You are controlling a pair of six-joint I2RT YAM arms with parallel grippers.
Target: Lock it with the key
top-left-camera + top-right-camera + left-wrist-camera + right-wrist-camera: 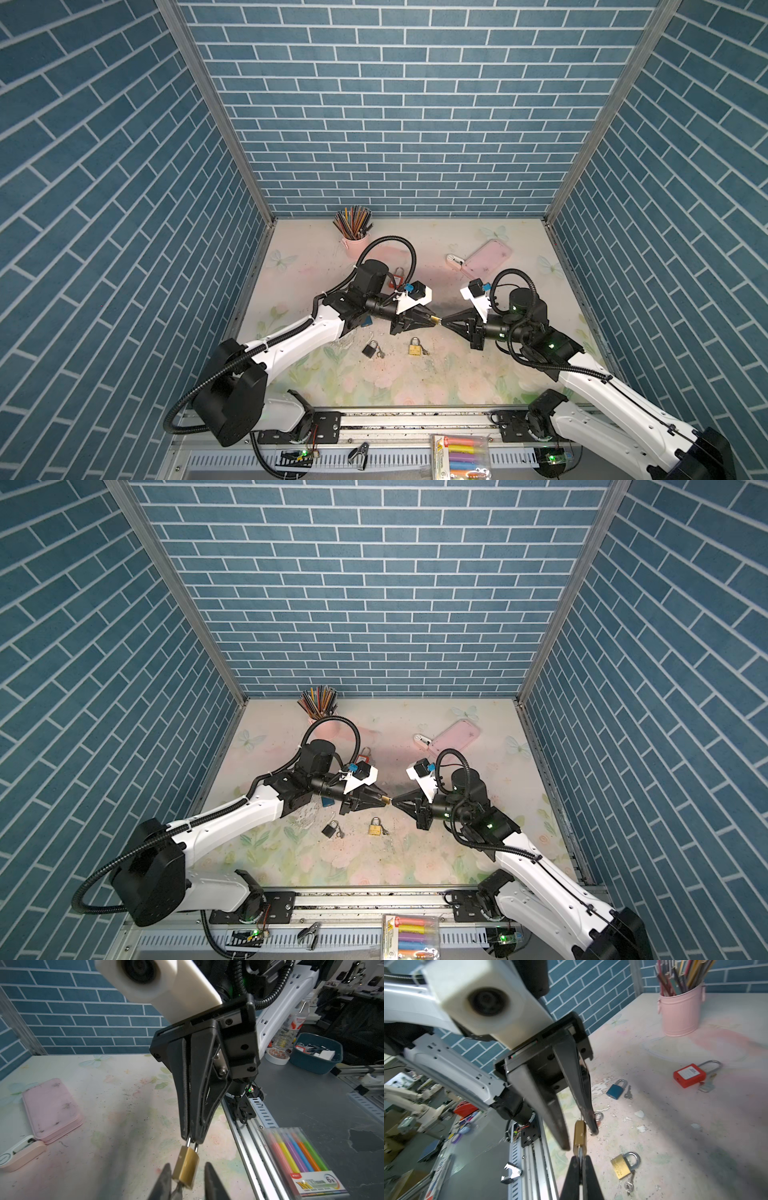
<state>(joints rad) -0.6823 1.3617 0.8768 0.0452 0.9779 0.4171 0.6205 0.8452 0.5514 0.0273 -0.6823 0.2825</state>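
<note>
Grippers meet above mid-table: right gripper [192,1140] clamps shackle [196,1148] of held padlock [186,1167], left gripper [580,1139] parted beside its body. Long axis roughly level, shackle toward robot's right, key [178,1189] end toward left. Small, brass. Five padlocks: this, plus loose brass padlock [414,347], black padlock [371,348], blue padlock [615,1089], red padlock [689,1074] on table [457,374].

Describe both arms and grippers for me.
The left arm and right arm have white shells, black joints and black ribbed cables. The left gripper and right gripper have black tapered fingers, each under a white camera block with a blue plug. Green lights show on the right arm.
</note>
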